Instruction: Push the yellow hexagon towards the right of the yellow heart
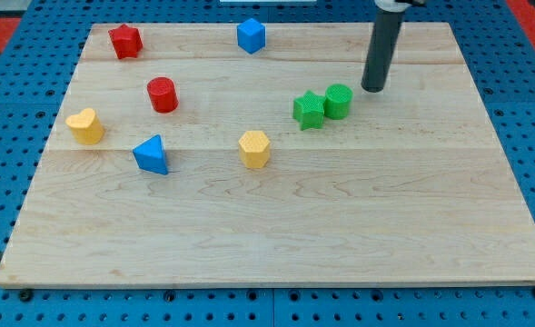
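Note:
The yellow hexagon (254, 149) lies near the middle of the wooden board. The yellow heart (85, 126) lies at the view's left edge of the board, far left of the hexagon. The blue triangle (151, 154) sits between them, slightly lower. My tip (373, 88) touches the board at the upper right, just right of the green cylinder (338, 100) and well up and right of the hexagon.
A green star (309, 110) touches the green cylinder's left side. A red cylinder (163, 94) sits up and left of the hexagon. A red star (125, 41) and a blue cube (251, 35) lie near the board's top edge.

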